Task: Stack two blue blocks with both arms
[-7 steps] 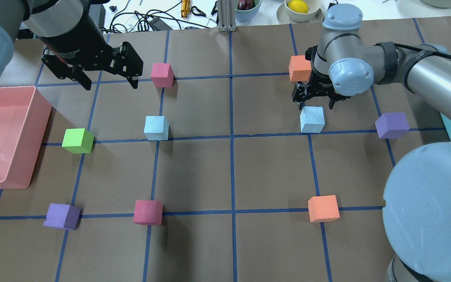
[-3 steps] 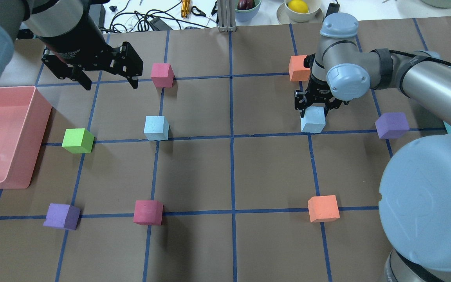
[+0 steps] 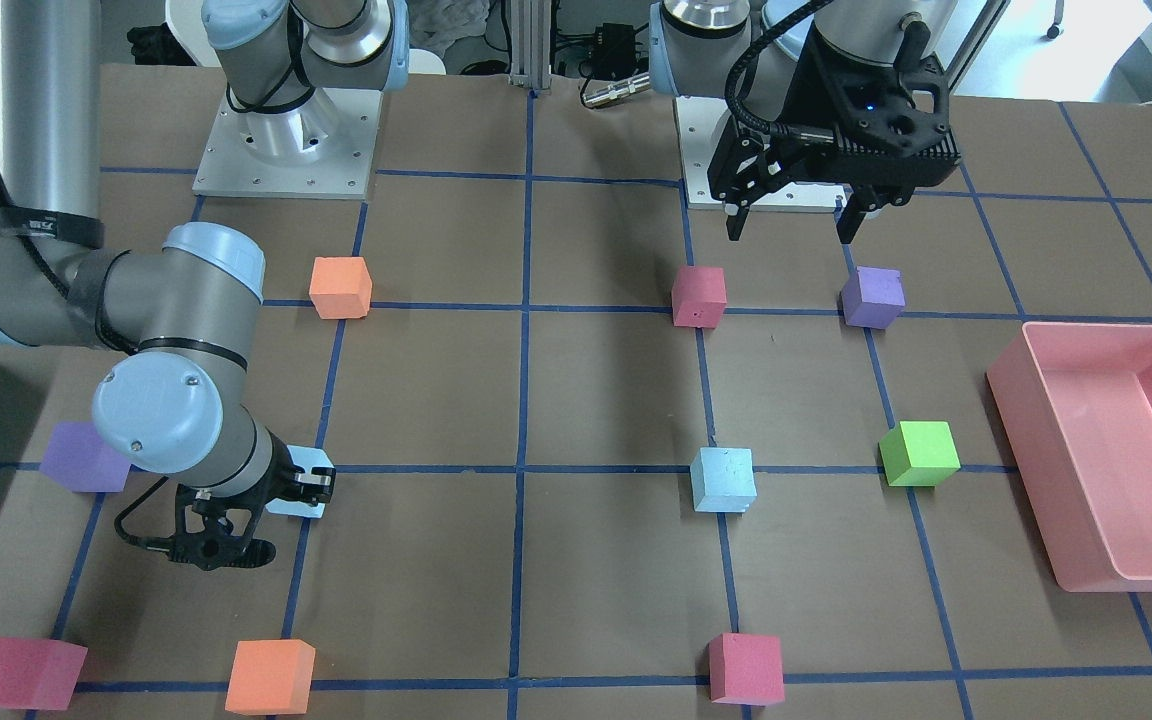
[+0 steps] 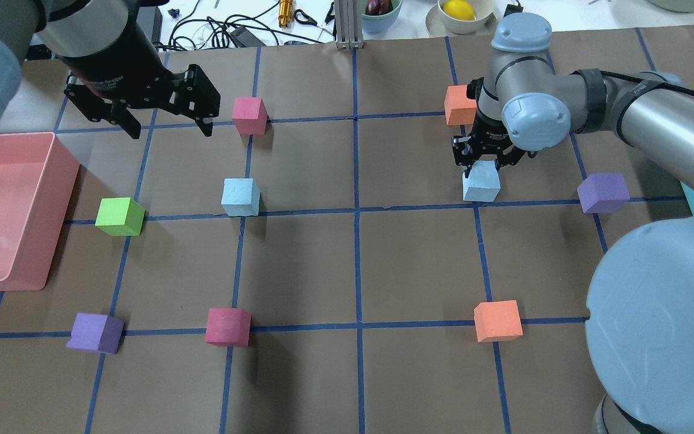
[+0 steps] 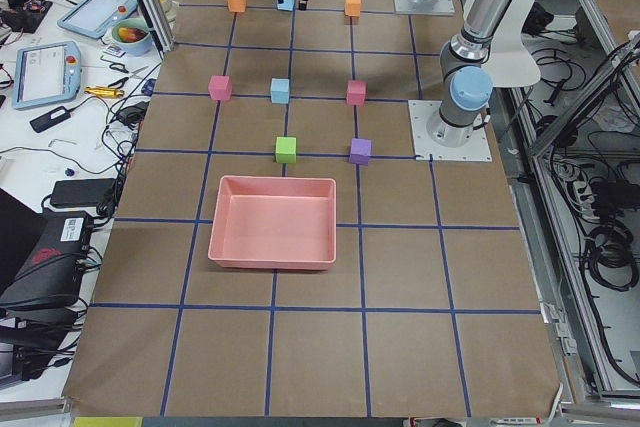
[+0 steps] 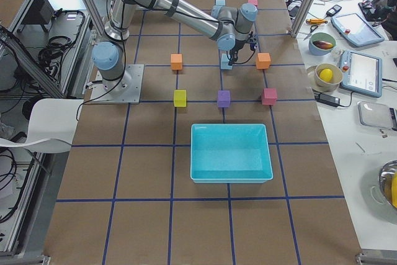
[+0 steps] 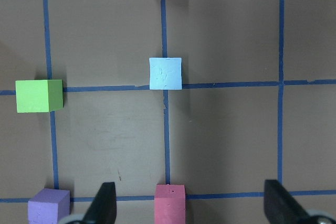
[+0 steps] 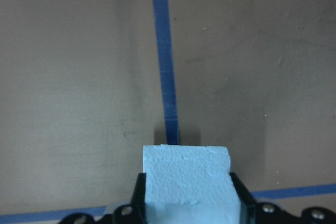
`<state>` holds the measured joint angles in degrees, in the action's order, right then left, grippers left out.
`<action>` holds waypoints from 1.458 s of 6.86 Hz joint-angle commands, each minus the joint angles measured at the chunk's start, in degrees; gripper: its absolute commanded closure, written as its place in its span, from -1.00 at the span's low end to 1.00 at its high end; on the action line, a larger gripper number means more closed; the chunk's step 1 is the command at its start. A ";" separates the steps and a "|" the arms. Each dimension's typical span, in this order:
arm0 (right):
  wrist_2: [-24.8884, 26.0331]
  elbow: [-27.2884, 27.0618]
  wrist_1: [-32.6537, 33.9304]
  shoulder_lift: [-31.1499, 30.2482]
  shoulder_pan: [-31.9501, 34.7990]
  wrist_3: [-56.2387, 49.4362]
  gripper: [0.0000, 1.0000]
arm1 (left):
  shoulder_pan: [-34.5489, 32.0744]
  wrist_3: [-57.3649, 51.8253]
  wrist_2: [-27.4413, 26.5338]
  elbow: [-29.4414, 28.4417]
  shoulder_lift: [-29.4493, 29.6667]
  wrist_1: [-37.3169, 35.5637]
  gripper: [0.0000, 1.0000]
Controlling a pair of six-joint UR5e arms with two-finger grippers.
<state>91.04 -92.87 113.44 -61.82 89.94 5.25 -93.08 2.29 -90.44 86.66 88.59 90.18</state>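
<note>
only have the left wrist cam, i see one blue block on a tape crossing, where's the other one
Observer: The other blue block is on the robot's right half of the table, under the right gripper.
Operator: are the fingers on it
Observer: Yes. In the right wrist view both fingers sit against its sides with no gap showing.
Operator: anything close by
Observer: An orange block stands just beyond it, apart from it.

Silver-grey tubular arms (image 3: pixel 36 100), rounded pale-blue joint caps (image 3: pixel 161 410), screw-studded metal baseplates (image 3: pixel 336 170)
</note>
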 commanded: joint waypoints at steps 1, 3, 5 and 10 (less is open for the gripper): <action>-0.86 -0.11 -6.01 -3.99 7.47 10.51 1.00 | 0.00 0.00 0.00 0.00 0.00 0.00 -1.00; -2.70 -0.64 -5.69 -4.19 20.21 25.80 1.00 | 0.00 0.00 0.00 0.00 0.00 0.00 -1.00; -2.80 -2.74 -4.29 -3.92 25.79 29.12 1.00 | 0.00 0.00 0.00 0.00 0.00 0.00 -1.00; -4.83 -9.69 7.05 -3.75 26.60 28.15 1.00 | 0.43 -0.26 0.96 -1.04 1.83 -0.44 -1.00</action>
<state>86.12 -101.81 119.02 -65.54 116.51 33.52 -92.96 2.18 -90.08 86.38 89.23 90.00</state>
